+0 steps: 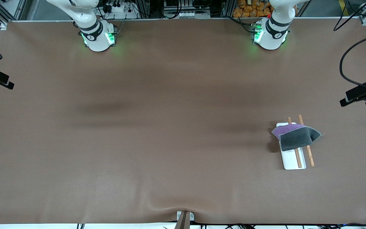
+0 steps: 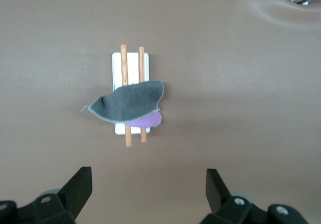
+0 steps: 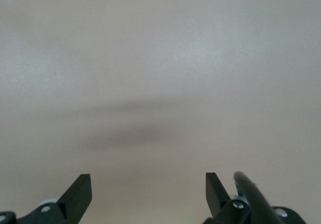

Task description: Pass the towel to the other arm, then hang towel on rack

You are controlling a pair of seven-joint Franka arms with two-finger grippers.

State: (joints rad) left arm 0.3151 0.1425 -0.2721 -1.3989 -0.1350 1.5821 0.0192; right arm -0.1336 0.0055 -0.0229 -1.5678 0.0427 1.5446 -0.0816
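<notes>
Across two rods (image 1: 309, 152) of one rack (image 1: 293, 163), one towel (image 1: 295, 136) (grey up); left gripper (image 2: 149, 186), right gripper (image 3: 148, 186), fingers apart.

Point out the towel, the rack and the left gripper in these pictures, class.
towel (image 1: 295, 140), front view, on its dark grey face.
rack (image 1: 294, 163), front view, on the bare white base.
left gripper (image 2: 149, 191), left wrist view, midway between its open fingertips.

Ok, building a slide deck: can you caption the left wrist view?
Open left gripper over a purple-and-grey cloth towel draped across the white rack's two wooden rods.
</notes>
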